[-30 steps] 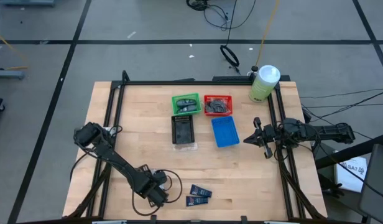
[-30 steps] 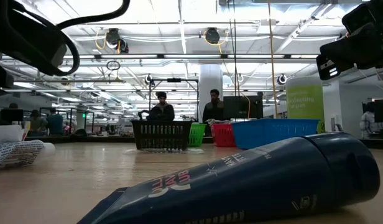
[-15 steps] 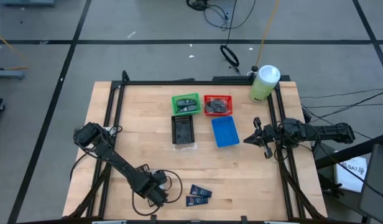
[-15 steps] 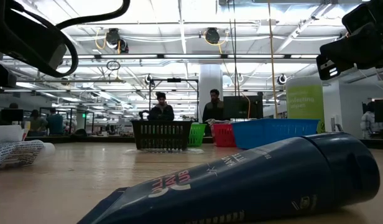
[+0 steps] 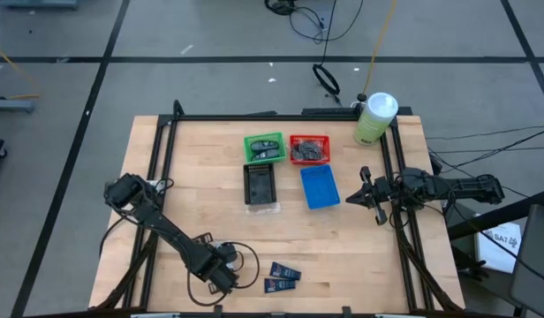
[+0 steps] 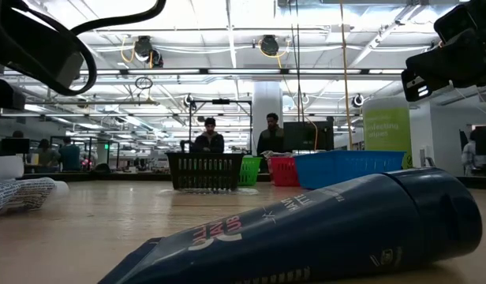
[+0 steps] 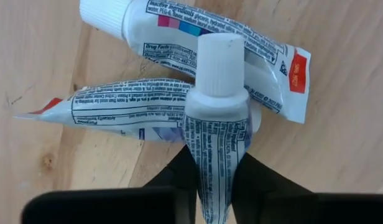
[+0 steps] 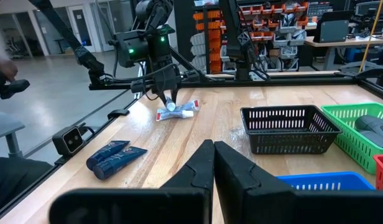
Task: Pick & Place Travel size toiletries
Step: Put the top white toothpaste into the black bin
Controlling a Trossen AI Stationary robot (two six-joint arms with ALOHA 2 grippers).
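Observation:
Three silver-white mini tubes lie in a small heap near the table's near-left corner (image 8: 177, 111). My left gripper (image 5: 222, 275) stands over the heap, pointing down, shut on one tube (image 7: 216, 118); the other two (image 7: 204, 31) (image 7: 123, 112) lie on the wood under it. Two dark navy tubes (image 5: 285, 272) (image 5: 274, 285) lie flat just to the right. My right gripper (image 5: 364, 189) hangs shut with nothing in it at the table's right side. My left gripper pinches the white tube's printed body (image 7: 214, 177), below the cap shoulder and toward its flat tail, between its two fingers (image 7: 174, 180). It comes from above, pointing down. The white cap (image 7: 219, 59) sticks out past the fingertips over the other two tubes. Whether the tube is lifted clear, I cannot tell.
Green (image 5: 264, 147), red (image 5: 309, 148), blue (image 5: 320, 187) and black (image 5: 260, 184) bins stand at the table's middle back. A large pale-green bottle (image 5: 375, 118) stands at the far right corner. Bare wood lies between the bins and the tubes. People stand in the room beyond the table.

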